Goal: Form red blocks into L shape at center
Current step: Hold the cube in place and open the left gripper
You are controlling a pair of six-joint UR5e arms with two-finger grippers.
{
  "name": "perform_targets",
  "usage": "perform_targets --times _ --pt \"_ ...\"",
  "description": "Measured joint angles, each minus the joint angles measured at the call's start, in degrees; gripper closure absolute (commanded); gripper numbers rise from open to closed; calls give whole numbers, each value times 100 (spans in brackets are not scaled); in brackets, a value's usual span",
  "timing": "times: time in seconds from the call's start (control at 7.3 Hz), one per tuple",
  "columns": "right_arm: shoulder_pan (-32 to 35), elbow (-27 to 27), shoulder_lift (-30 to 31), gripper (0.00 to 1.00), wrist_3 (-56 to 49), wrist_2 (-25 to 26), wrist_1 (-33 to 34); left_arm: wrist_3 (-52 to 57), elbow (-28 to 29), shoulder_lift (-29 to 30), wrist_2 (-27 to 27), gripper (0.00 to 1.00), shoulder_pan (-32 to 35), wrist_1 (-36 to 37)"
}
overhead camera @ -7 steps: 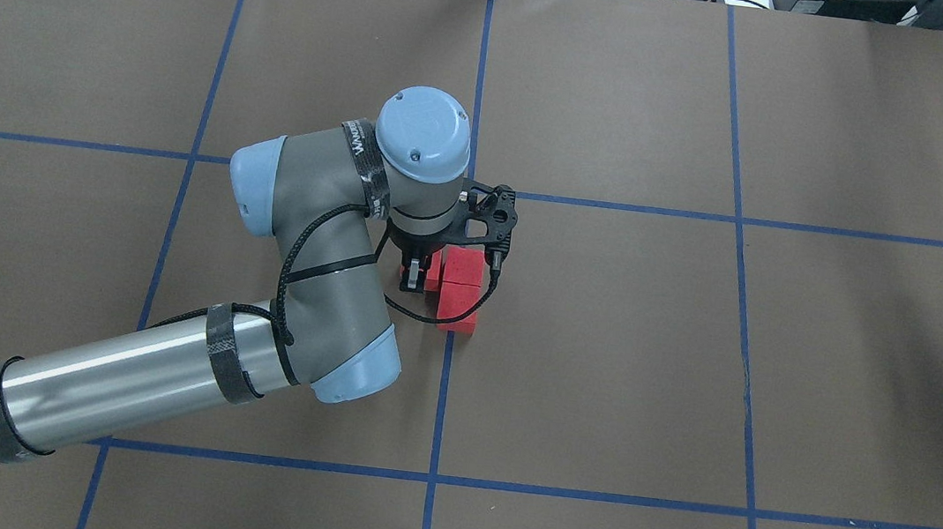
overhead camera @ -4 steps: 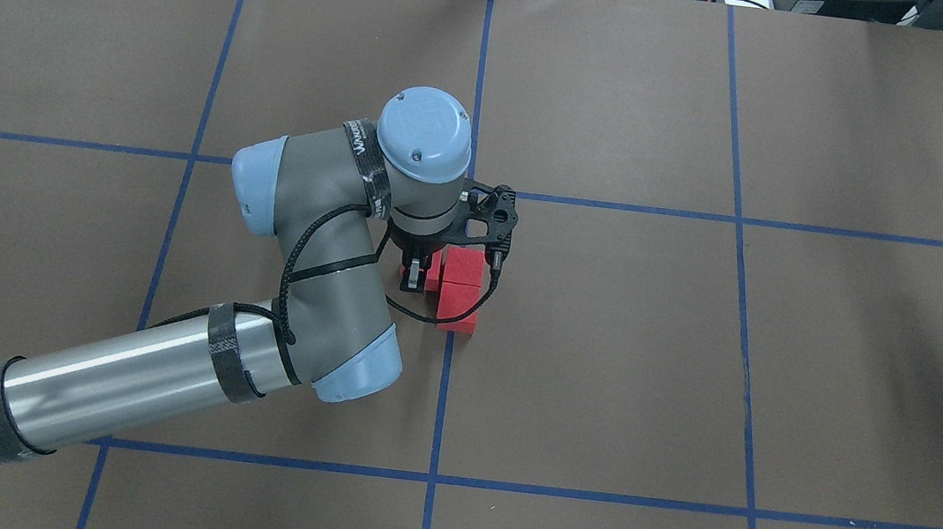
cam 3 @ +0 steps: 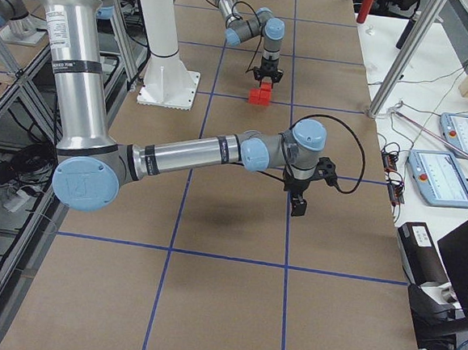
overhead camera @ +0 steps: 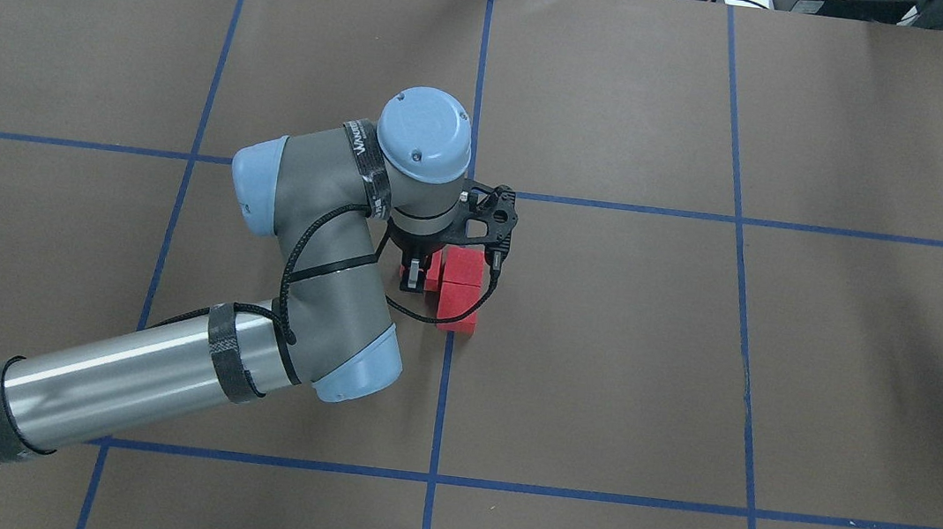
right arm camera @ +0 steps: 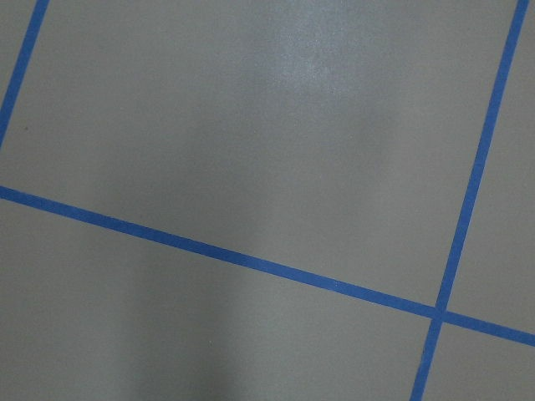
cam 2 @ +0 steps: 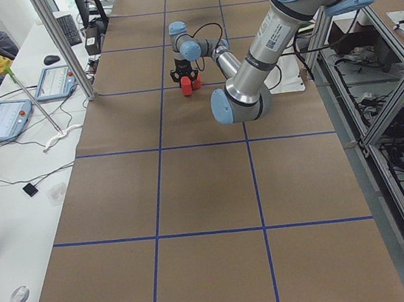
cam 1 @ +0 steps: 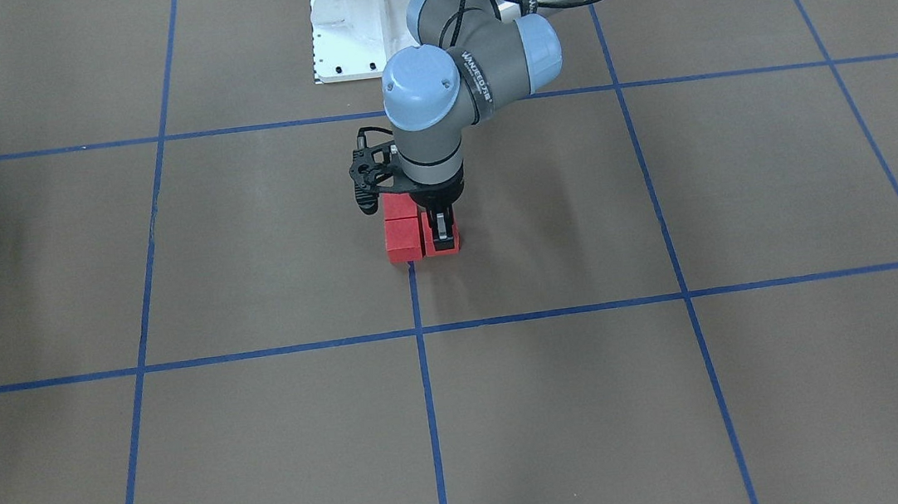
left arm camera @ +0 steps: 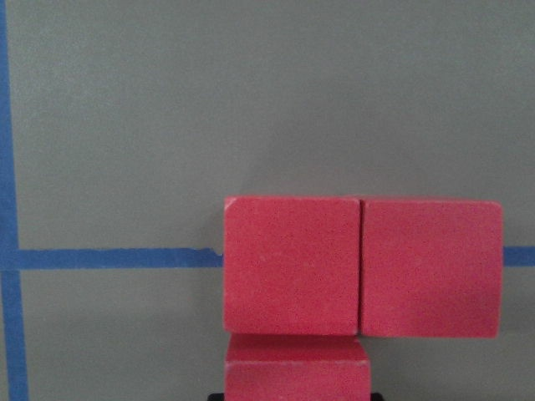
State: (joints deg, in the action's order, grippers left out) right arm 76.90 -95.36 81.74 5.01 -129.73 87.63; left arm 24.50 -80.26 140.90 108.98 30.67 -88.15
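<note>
- Forming an L, three small matte red cubes (left arm camera: 292,266) sit touching, faces flush, on the middle blue tape line of the brown gridded floor (overhead camera: 603,359).
- Left two-finger gripper (cam 1: 441,240) straddles the L's end cube; clamped or loose, cannot tell.
- Right gripper (cam 3: 299,206) hangs well apart, empty; open or closed cannot be told.
- Left arm's band lettering unreadable.
- Black cable (overhead camera: 429,321) crosses cubes in overhead view.
</note>
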Motion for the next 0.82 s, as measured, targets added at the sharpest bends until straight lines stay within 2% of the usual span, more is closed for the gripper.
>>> perform_targets --times 0.41,0.82 --pt "0 0 0 0 0 -2 0 11 2 6 0 55 -2 0" --pt "0 0 3 0 0 -1 0 11 -1 11 0 47 -15 0"
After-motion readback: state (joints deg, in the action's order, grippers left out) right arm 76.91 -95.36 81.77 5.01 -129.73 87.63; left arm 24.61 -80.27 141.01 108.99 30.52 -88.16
